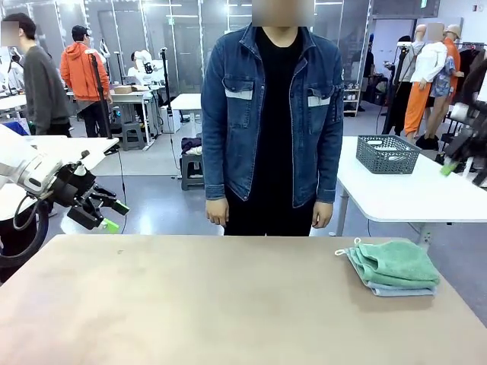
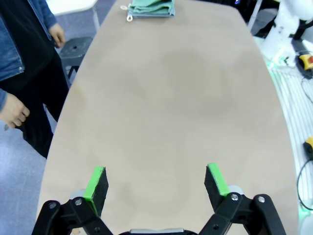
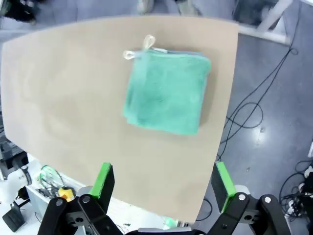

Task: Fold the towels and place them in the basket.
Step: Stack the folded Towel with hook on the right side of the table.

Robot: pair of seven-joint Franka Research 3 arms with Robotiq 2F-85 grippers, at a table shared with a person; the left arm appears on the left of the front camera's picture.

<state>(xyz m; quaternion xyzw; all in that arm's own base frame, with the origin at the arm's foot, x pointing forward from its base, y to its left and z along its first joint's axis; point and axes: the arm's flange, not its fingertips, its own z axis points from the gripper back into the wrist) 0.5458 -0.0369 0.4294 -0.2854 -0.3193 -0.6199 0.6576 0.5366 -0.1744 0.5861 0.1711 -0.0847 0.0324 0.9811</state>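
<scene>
Lying folded at the far right corner of the bench (image 1: 190, 304), the green towel (image 1: 396, 262) sits squarely on top of the pale blue-grey towel (image 1: 399, 289), whose edge peeks out beneath it along the near side; a small white loop sticks out at the stack's left corner, toward the person. From the right wrist view the stack appears as a near-square pad with no strong long axis, lying straight ahead of the right hand (image 3: 164, 183) and well beyond and below its fingertips — that hand hangs released, jaws spread wide, above the bench edge with nothing between its green pads (image 3: 105, 178). The left hand (image 2: 156, 183) is likewise released and empty, off the opposite end of the bench, and in its view the towels are a small shape at the far end, well apart. So the right arm is clearly the nearer one, and any pick-up of the stack looks like its job — a reach forward and down over the pad. A grey mesh basket (image 1: 388, 154) stands on another table behind the person's side, paler than dark green as far as I can tell, so whether it is the goal is uncertain.
</scene>
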